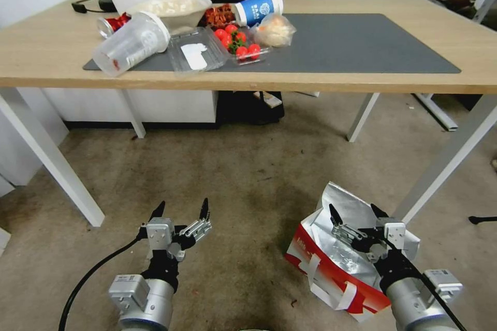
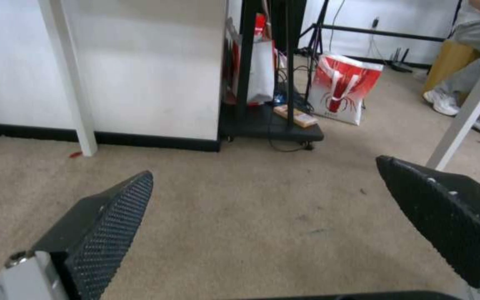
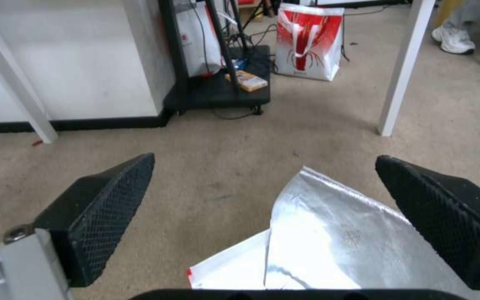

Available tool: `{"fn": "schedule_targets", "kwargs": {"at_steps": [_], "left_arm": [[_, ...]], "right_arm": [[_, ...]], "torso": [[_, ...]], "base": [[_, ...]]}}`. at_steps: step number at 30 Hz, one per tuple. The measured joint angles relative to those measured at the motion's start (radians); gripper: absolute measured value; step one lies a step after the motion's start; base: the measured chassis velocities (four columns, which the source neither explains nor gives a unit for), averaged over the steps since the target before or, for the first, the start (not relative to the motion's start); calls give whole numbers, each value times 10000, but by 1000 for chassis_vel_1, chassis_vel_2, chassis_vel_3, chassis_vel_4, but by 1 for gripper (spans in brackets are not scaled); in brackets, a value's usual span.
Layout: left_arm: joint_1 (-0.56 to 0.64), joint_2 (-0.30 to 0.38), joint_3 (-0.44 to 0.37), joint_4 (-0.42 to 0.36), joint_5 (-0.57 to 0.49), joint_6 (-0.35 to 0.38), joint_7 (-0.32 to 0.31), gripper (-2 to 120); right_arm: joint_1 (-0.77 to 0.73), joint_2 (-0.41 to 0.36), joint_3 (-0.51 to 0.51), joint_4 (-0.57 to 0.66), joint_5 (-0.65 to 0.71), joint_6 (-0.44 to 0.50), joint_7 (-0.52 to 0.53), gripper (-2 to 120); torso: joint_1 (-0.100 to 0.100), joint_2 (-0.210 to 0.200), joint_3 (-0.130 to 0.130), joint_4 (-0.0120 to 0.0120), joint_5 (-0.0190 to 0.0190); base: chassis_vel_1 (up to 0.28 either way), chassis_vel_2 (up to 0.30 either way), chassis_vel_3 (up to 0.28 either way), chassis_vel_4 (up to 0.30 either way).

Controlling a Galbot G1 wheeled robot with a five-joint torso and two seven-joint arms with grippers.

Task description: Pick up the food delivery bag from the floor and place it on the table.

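Boxy red-and-white insulated food delivery bag (image 1: 341, 264) w/ shiny silver foil lining and white strap handles sits on the dull grey-brown worn floor (image 1: 248, 181), at approx 4 o'clock in the head view, mouth open, foil flap sticking up toward 12. It's just beside the counter's white front-right leg, fully under counter height.

Right gripper (image 1: 357, 217) hovers over the bag's open foil mouth, jaws spread apart, nothing between them; can't tell if a tip touches the foil. Right wrist view: foil flap (image 3: 329, 233) lies between and below the spread jaws.

Left gripper (image 1: 181, 209) at approx 7 o'clock, over bare floor, well apart from the bag, jaws also apart, empty.

Long light-wood counter (image 1: 414, 83) w/ white legs and dark grey mat (image 1: 362, 46) spans the top, 10 to 2 o'clock. Mat's left end is cluttered: clear plastic cup (image 1: 129, 44) on its side, tomatoes in a clear tray (image 1: 238, 41), tipped blue paper cup (image 1: 259, 8). Mat's right half is bare.

Progress, my read: early. Approach about there; grasp, lift and placing on counter all left.
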Motion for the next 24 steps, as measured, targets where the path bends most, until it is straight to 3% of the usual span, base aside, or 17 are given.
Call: {"fn": "schedule_targets", "kwargs": {"at_steps": [16, 24], "left_arm": [[14, 97, -8, 6, -14, -106, 1, 100], [0, 106, -25, 46, -21, -116, 5, 100]], "right_arm": [[35, 34, -1, 0, 15, -16, 20, 100], [41, 49, -5, -21, -10, -23, 22, 100]], "torso": [[-48, -660, -613, 0, -1], [-84, -876, -687, 0, 0]], "base": [[0, 0, 0, 0], [0, 0, 0, 0]]}}
